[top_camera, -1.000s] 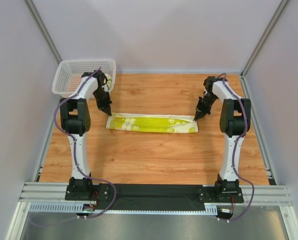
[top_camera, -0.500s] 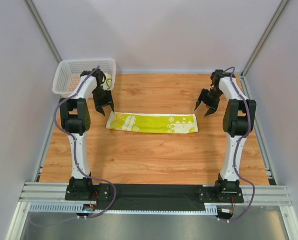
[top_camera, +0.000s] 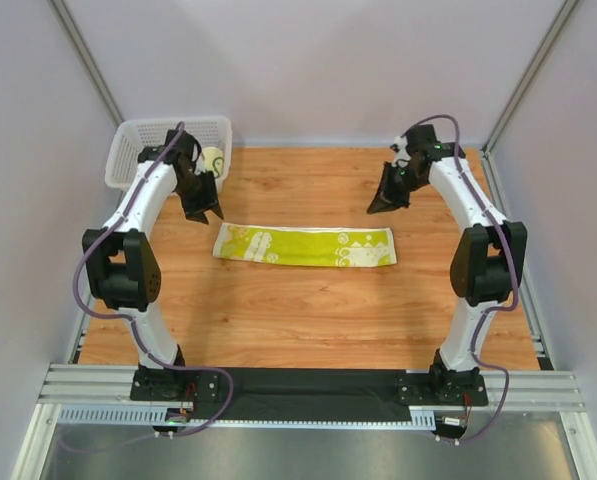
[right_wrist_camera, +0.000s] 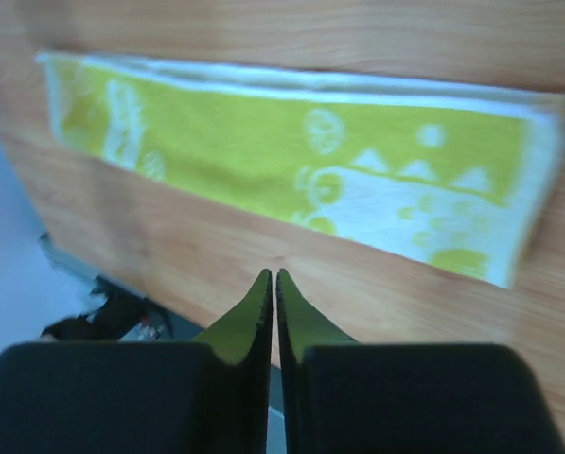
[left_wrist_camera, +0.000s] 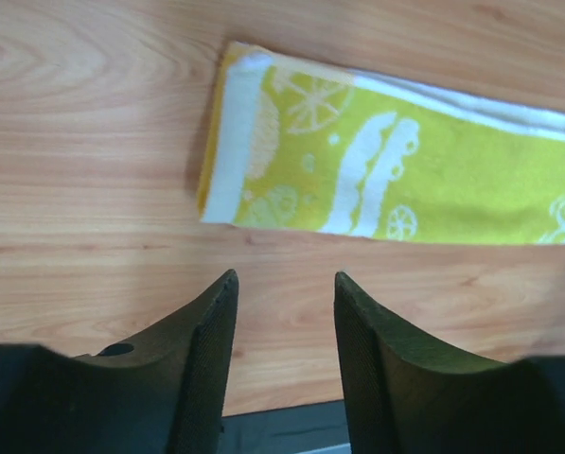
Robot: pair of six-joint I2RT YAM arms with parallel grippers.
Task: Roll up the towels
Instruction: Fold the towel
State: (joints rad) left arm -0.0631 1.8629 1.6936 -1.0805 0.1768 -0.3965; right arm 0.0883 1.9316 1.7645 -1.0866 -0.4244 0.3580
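The towel (top_camera: 304,245) is now let go, flat, right of the basket (top_camera: 128,160) | left gripper (top_camera: 204,208) up, spread, empty | right gripper (top_camera: 381,203) up, pinched closed, empty | you can start rolling it

Top external: fixed, high and behind the arm bases (top_camera: 178,380), tilted down and forward. Far view; takes in the whole desk (top_camera: 308,310) and both arms.
Left wrist: on the left arm, looking down past the left tool (left_wrist_camera: 284,276). Close view of the wood and one end of the towel (left_wrist_camera: 405,180).
Right wrist: on the right arm, looking down past the right tool (right_wrist_camera: 273,274). Close, slightly blurred; shows nearly the full towel.
Shared by all three: the towel and the wood around it.
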